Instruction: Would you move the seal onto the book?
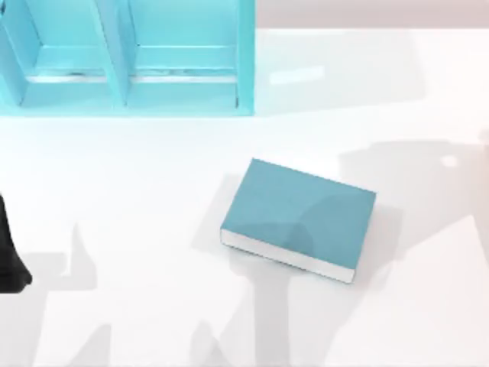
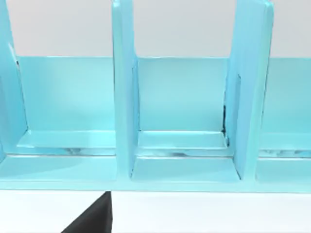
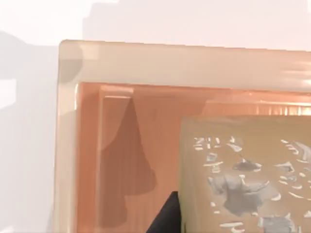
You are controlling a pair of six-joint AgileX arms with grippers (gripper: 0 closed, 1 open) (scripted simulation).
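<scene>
1. The seal (image 3: 160, 121) sits very close under the right wrist camera, its whitish mark facing the lens; the right gripper (image 3: 167, 218) is right at it, and I cannot tell whether it is open or closed.
2. The book (image 1: 302, 214) lies flat mid-table, cover bare, well clear of the shelf (image 1: 183, 69).
3. Judged step: securing the seal; grip its flat sides squarely, lift straight, and keep it upright.
4. Aim for the cover's middle; lower gently.
5. The left arm (image 1: 9, 260) is parked at the left edge; its grip cannot be told.
</scene>
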